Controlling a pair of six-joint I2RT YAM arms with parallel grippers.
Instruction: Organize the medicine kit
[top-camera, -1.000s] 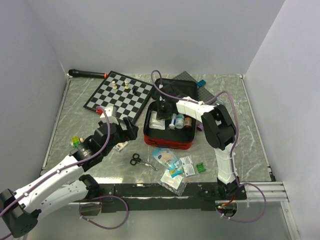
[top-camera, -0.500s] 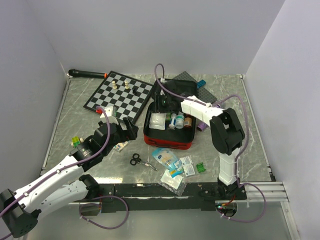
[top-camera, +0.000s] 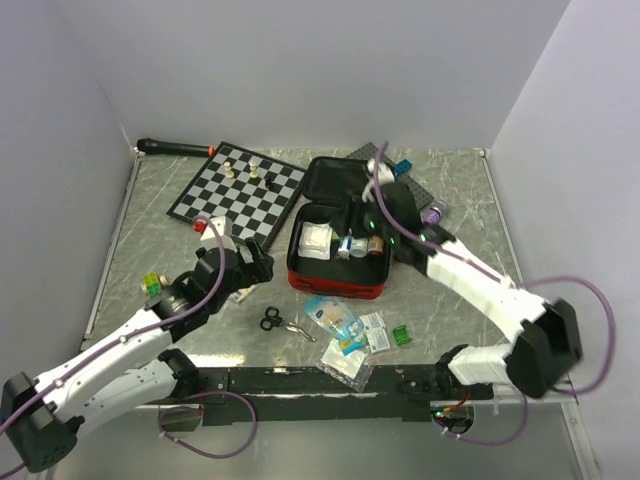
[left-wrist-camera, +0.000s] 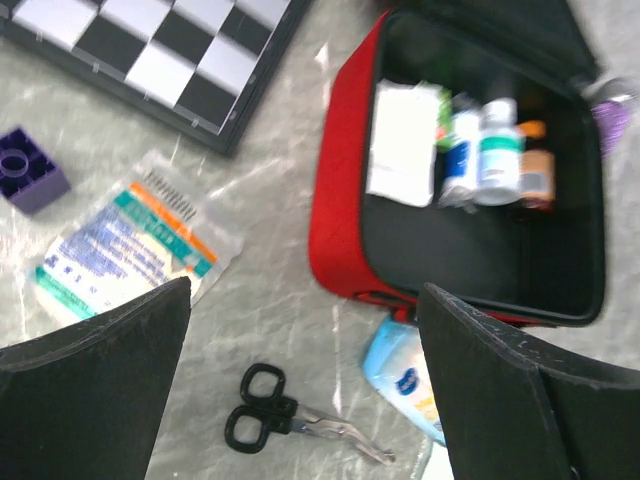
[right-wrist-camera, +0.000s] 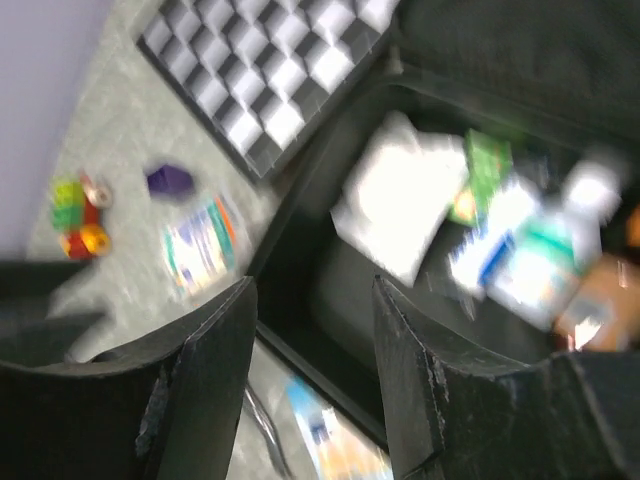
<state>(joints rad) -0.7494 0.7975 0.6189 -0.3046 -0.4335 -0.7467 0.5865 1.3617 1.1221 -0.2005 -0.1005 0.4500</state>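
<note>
Found the left gripper (left-wrist-camera: 305, 300) spread to its widest and empty, hanging low over the near-left part of the desk (top-camera: 150, 220). Noted a flat printed sachet (left-wrist-camera: 130, 240) just beneath its left finger and black-handled scissors (left-wrist-camera: 265, 412) a little nearer the desk's front edge, long axis running left to right with the blades pointing right. Located the medicine kit (left-wrist-camera: 335, 200) to the right of that gripper and slightly toward the far edge, near but not touching: red walls, black lining, lid thrown back toward the far edge, with a white pad and several small bottles ranged along its far side and the near half of its floor bare. Found the right gripper (right-wrist-camera: 312, 300) over the kit's far-right corner, fingers parted with nothing between them, its own view badly blurred. Judged the right arm the closer one to the kit itself, but the left arm far closer to the loose supplies. Took the coming move to turn on that: pick up from below the left gripper, then carry rightward over the kit's red left wall. Left the chessboard (top-camera: 240, 190), at the far-left corner, out of it.
</note>
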